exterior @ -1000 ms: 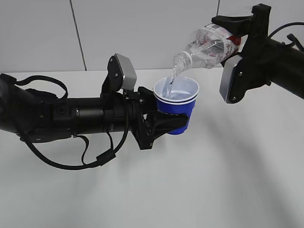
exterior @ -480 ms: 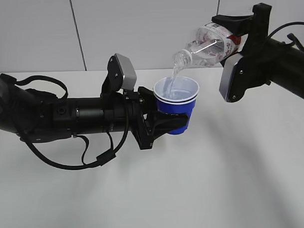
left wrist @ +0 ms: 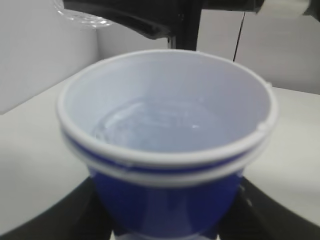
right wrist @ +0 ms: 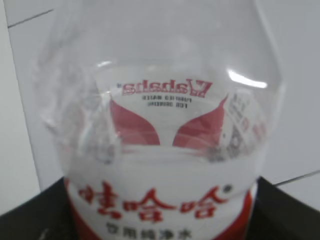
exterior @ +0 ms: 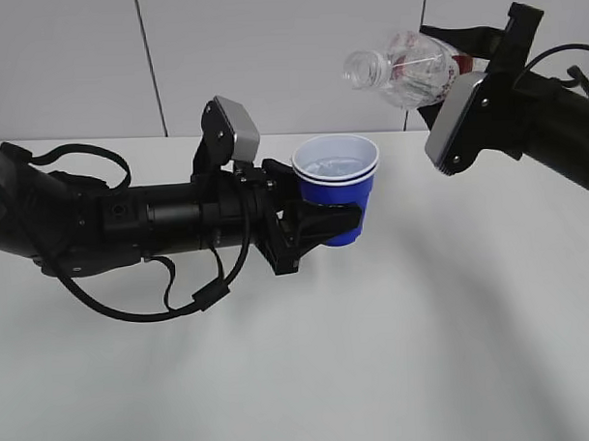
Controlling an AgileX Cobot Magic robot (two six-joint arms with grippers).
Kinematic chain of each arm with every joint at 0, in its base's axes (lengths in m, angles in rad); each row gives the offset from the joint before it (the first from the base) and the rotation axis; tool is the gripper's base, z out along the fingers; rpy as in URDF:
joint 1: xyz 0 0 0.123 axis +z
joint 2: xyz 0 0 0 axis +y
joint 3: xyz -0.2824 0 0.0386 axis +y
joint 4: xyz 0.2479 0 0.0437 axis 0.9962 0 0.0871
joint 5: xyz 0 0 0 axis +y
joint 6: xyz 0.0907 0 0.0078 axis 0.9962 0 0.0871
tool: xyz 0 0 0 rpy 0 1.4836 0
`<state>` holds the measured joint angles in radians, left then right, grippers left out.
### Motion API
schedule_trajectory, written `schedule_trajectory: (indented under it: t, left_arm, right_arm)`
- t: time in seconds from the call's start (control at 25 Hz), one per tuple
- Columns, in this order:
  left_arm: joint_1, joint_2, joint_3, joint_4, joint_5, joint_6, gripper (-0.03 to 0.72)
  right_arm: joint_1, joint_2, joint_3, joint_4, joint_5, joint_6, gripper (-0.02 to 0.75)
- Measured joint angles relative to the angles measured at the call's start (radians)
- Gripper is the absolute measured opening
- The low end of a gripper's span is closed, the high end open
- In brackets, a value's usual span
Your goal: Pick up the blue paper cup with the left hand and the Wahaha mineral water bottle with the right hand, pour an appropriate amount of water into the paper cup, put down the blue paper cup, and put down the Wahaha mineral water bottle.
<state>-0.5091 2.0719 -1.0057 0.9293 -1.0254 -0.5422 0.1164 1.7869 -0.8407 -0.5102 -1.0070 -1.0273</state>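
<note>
Holding the cup (exterior: 336, 198) up off the table (exterior: 396, 352), the left gripper (exterior: 319, 224) has its black jaws closed around the blue sides, low down on the cup. The cup sits straight up. From the left wrist view you can look right inside the cup (left wrist: 165, 150): there is water (left wrist: 150, 130) in the bottom part, and the white walls above it are bare, so it is not full to the top. The cup has two white rims, one just over the other. The right gripper (exterior: 454, 65) is clamped on the bottle (exterior: 405, 67), up high and to the right of the cup. The bottle lies nearly on its side with its open neck pointing left and a little up. No water is coming out of it now, and its mouth is off to the side of the cup, above it, not touching. In the right wrist view the bottle (right wrist: 160, 150) fills the picture, with its red and white label and some water inside. So I think the picking up is done and the pouring looks done too, since the cup has a fair bit of water. What is left is to set the cup down on the table and then set the bottle down standing up.
</note>
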Motion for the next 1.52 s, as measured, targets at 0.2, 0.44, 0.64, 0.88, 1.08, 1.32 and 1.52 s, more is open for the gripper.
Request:
schedule_trajectory:
  t: [0.2,0.44,0.64,0.88,1.08,1.32,1.52]
  left_arm:
    - [0.000,0.000,0.000,-0.026,0.000,0.025,0.425]
    - [0.000,0.000,0.000,-0.160,0.008,0.107,0.425]
    - [0.006,0.002,0.000,-0.293,0.023,0.129,0.425]
    - [0.036,0.002,0.000,-0.381,0.074,0.190,0.425]
    - [0.095,0.004,0.012,-0.458,0.100,0.212,0.425]
    - [0.150,-0.025,0.068,-0.539,0.121,0.289,0.425]
    - [0.158,-0.086,0.144,-0.646,0.129,0.365,0.425]
  right_arm:
    - [0.000,0.000,0.000,0.063,-0.011,0.290,0.469]
    - [0.000,0.000,0.000,0.143,-0.071,0.709,0.469]
    - [0.000,0.000,0.000,0.158,-0.065,0.941,0.469]
    - [0.000,-0.046,0.000,0.158,0.098,1.060,0.469]
    - [0.000,-0.093,0.000,0.158,0.233,1.093,0.469]
    - [0.000,-0.116,0.000,0.160,0.272,1.098,0.469]
    - [0.000,-0.116,0.000,0.156,0.300,1.117,0.469]
